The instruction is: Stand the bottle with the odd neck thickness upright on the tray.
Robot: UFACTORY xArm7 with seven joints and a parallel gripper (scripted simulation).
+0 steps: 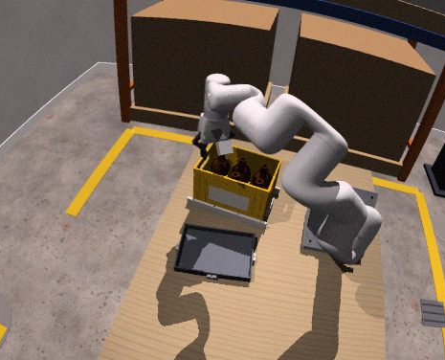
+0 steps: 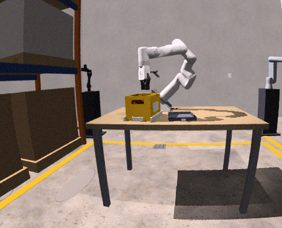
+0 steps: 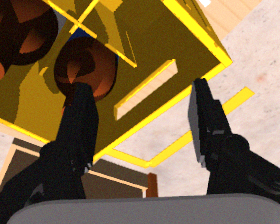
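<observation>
A yellow crate (image 1: 237, 184) stands on the wooden table and holds several brown bottles (image 1: 241, 170) upright in its cells. It also shows in the exterior view (image 2: 142, 106) and in the wrist view (image 3: 124, 50). My gripper (image 1: 204, 146) hangs just above the crate's far left corner, open and empty. In the wrist view my fingers stand apart over the crate's corner cell. One brown bottle (image 3: 84, 70) lies right by the left fingertip. The dark tray (image 1: 216, 252) lies flat in front of the crate and is empty.
Grey brackets (image 1: 224, 212) line the crate's base. The arm's base plate (image 1: 339, 225) sits at the table's right. Large cardboard boxes (image 1: 203, 53) on a rack stand behind the table. A second robot on a black pedestal (image 2: 269, 103) stands at the far right.
</observation>
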